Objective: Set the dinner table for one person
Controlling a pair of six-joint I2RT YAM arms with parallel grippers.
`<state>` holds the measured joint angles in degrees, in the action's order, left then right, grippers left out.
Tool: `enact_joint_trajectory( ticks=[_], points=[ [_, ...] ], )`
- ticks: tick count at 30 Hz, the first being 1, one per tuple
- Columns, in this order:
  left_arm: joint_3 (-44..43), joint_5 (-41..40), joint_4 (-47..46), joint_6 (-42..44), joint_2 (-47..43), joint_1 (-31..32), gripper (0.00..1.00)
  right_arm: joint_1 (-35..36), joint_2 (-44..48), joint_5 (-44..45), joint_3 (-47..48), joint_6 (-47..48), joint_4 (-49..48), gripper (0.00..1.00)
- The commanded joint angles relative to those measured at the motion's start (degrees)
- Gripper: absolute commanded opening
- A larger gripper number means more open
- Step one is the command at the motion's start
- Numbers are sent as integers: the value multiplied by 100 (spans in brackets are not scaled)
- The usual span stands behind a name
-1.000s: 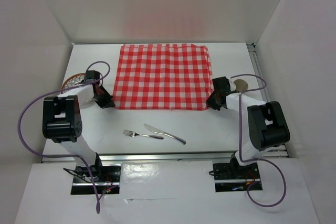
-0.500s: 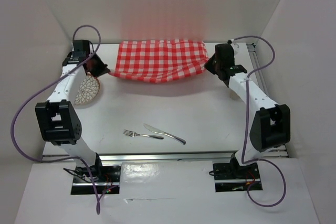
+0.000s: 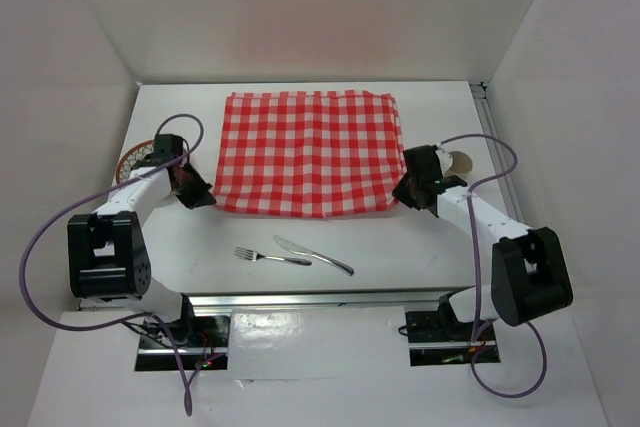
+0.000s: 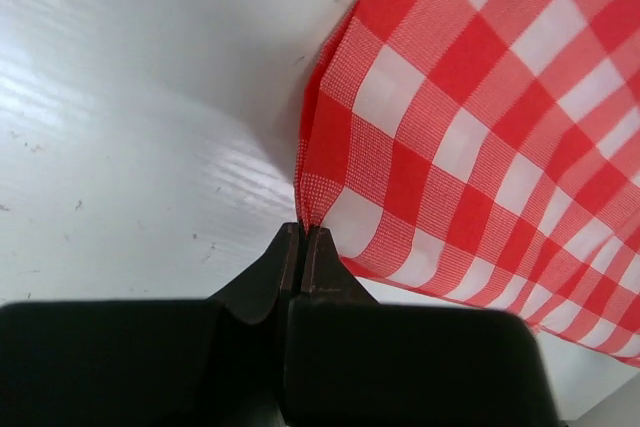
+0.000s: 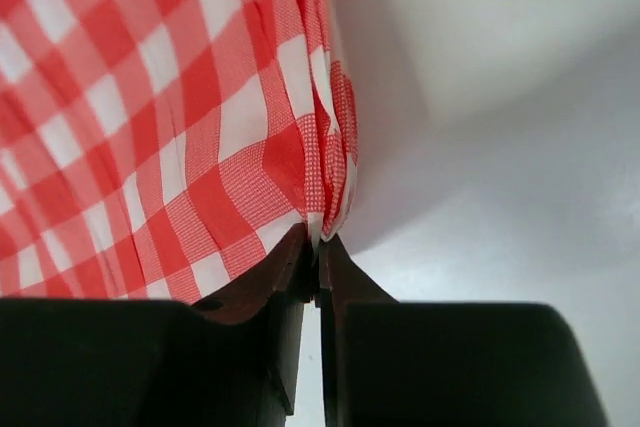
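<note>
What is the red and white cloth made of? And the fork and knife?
The checked cloth looks like thin woven fabric, matte: the wrist views show fine weave and soft folds at its corners. The fork and knife look like polished metal, probably steel: silvery with bright glints, though too small to be sure.

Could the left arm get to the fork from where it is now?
Probably yes, but not right away: the left gripper is shut on the near-left corner of the checked cloth. The fork lies on bare table nearer the bases, with nothing between.
</note>
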<state>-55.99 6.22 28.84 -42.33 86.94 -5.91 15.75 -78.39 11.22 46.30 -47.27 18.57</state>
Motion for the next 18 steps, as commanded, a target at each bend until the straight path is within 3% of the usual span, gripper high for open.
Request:
enact_joint_trajectory(
  ticks=[1, 3, 5, 6, 8, 10, 13, 15, 16, 17, 18],
  points=[
    [0, -33, -274, 14, -124, -24, 0, 147, 394, 240, -166, -143, 226, 26],
    [0, -85, -100, 14, -46, -24, 0, 148, 456, 170, -340, -143, 279, 51],
    [131, -86, -159, 14, -167, -24, 12, 253, 509, 257, -420, -283, 279, 72],
    [193, -86, -246, 14, -247, -24, 35, 358, 561, 327, -420, -353, 279, 79],
    [246, -86, -247, 14, -370, -24, 64, 420, 562, 668, -420, -563, 524, 90],
    [124, -261, 23, 14, -423, -24, 86, 482, 562, 994, -184, -730, 996, 91],
    [-166, -455, 288, 84, -677, -24, 91, 832, 903, 1575, 18, -811, 1071, 90],
    [-245, -455, 289, 136, -888, 28, 91, 920, 1132, 1454, 89, -357, 712, 81],
    [-246, -455, 158, 189, -1072, 29, 86, 921, 1133, 1314, 142, -153, 457, 74],
    [-246, -333, 26, 277, -1126, 211, 42, 921, 985, 1147, 194, -3, 115, 66],
    [-246, -71, -271, 408, -1065, 292, 14, 974, 827, 849, 351, 207, 25, 37]
  ],
)
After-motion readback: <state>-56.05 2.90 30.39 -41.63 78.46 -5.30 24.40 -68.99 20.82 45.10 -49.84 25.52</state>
